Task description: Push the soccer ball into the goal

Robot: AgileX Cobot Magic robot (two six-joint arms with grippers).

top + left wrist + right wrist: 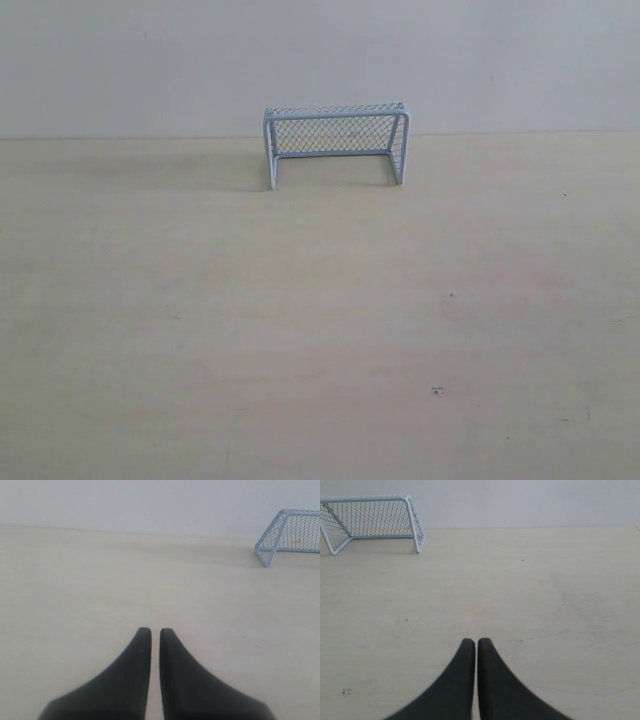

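Closure of the left pincer (155,630) and right pincer (472,641), both pressed together over the pale wooden tabletop (300,320), probably suits blunt pushing, with the blue-white tube-and-mesh goal (335,133) well ahead and the soccer ball unseen.

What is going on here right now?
Nothing is being handled at this moment. The miniature soccer goal stands on the pale table near the wall, its mouth empty. No soccer ball shows in any view. The left gripper and the right gripper are both shut, hold nothing, and point toward the goal from some way off.
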